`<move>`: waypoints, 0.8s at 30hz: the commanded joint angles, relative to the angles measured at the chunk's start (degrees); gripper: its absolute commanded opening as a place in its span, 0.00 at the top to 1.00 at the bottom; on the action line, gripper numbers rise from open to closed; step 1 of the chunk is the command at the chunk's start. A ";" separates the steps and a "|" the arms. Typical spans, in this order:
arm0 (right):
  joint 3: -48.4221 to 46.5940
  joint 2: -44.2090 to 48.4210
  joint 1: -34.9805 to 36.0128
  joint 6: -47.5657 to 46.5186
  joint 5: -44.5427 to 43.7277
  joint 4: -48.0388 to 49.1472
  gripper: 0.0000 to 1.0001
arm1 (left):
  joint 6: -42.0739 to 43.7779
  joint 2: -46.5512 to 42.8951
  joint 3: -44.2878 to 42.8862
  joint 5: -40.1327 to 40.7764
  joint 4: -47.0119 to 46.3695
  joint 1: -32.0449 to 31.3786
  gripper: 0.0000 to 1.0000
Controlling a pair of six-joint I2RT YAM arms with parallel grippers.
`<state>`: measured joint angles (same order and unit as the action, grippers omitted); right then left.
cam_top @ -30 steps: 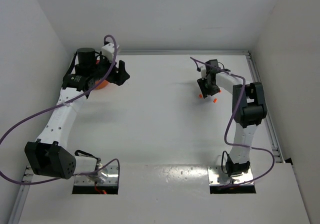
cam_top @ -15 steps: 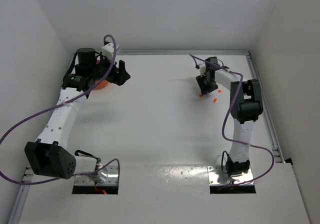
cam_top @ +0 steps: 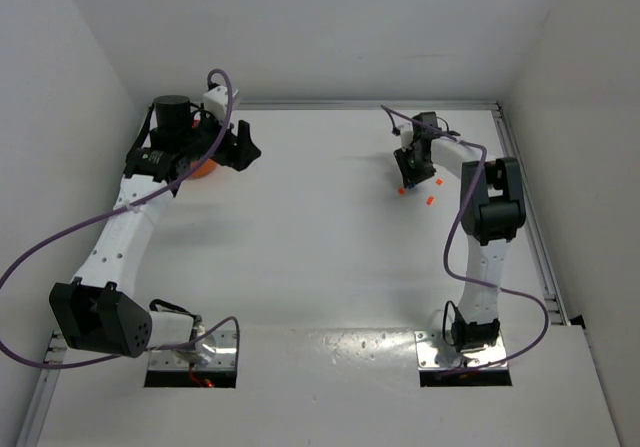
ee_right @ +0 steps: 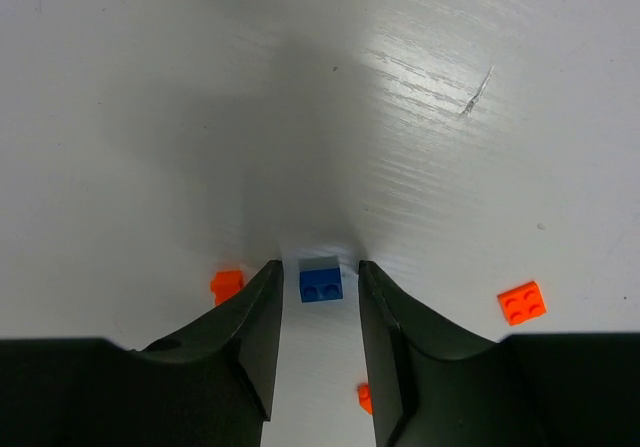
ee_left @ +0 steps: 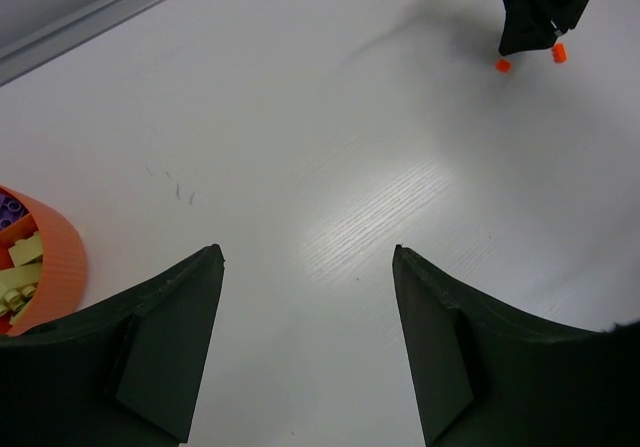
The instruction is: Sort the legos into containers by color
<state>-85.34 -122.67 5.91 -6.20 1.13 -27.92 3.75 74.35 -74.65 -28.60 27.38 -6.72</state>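
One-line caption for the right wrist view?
Right claw straddles a blue lego on the table, orange legos lying nearby.

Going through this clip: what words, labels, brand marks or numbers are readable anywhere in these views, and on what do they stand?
No text can be read in any view.
blue brick: studs too small to show any mark.
orange brick: the same, nothing legible.
orange bowl: plain ribbed wall, no lettering.
left arm: white shell, no label visible from the top camera.
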 commanded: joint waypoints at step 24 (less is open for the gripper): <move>-0.08 6.21 -1.87 2.41 14.23 -7.49 0.94 | -4.19 -3.77 8.46 -16.25 -8.56 2.23 0.00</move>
<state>-84.42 -121.51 4.27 -5.69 7.11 -30.61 1.83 73.10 -70.00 -33.30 23.55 -6.11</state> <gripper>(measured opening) 0.176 0.977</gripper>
